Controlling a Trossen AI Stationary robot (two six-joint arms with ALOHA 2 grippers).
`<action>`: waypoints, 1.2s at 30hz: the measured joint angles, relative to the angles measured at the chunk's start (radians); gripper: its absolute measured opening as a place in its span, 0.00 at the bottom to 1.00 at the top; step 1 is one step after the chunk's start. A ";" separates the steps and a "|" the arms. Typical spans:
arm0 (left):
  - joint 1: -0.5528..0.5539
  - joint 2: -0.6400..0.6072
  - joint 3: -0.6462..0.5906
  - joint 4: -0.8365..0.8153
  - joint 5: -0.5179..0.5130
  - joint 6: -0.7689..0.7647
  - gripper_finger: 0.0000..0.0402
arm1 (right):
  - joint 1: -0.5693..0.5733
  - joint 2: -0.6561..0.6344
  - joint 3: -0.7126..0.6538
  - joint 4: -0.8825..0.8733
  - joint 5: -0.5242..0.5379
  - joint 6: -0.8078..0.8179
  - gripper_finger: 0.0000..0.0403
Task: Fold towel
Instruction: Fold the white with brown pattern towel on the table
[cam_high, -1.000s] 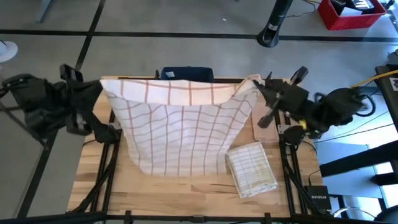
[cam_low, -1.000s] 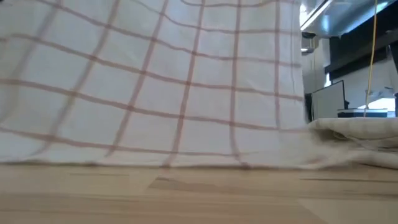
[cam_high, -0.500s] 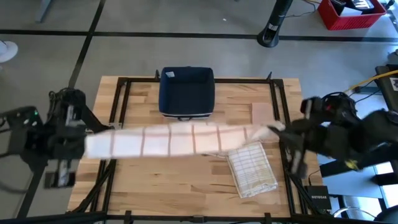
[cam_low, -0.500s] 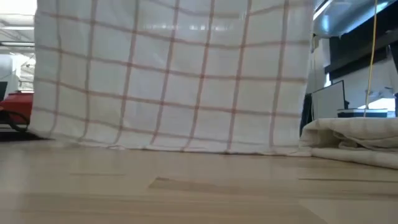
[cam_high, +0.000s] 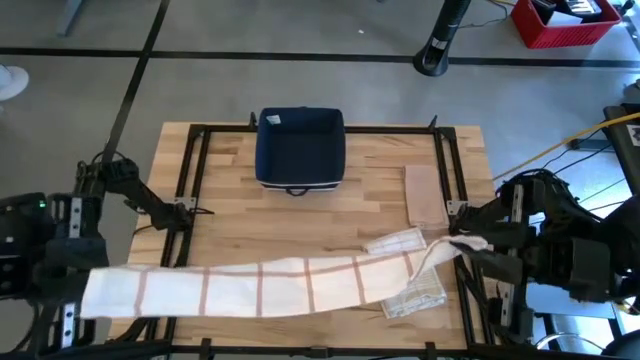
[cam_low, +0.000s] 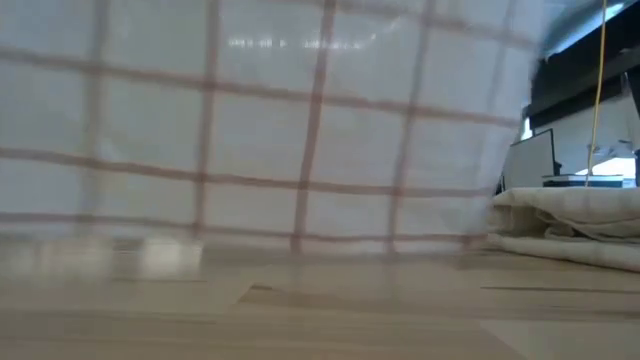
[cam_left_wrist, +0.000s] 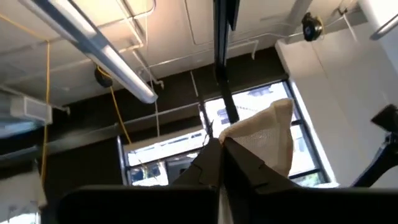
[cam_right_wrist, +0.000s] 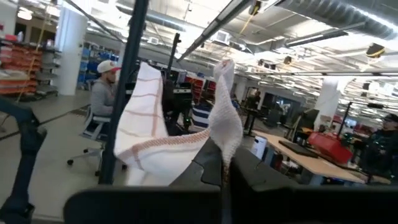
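Left hand (cam_high: 92, 285) and right hand (cam_high: 462, 243) each clamp one end of the towel (cam_high: 260, 287), stretched lengthwise between them across the counter (cam_high: 330, 215) near edge, over a folded cloth (cam_high: 412, 290).

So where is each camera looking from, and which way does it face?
High: above the table, looking down; both arms hold the towel stretched.
Low: at table height, looking across; towel fills it, no arms.
Left wrist: on the left hand, aimed at the ceiling; fingers pinch a corner.
Right wrist: on the right hand, facing the room.
All four show the towel.
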 joint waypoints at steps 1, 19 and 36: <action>0.000 0.000 0.010 0.000 -0.001 0.021 0.00 | 0.000 0.005 0.016 0.000 0.000 -0.001 0.01; 0.098 -0.063 -0.080 0.158 -0.327 0.322 0.00 | -0.302 -0.005 0.007 -0.613 0.148 0.386 0.01; 0.144 -0.567 -0.670 0.247 -0.359 0.137 0.00 | -0.745 -0.003 -0.132 -1.206 -0.015 0.706 0.01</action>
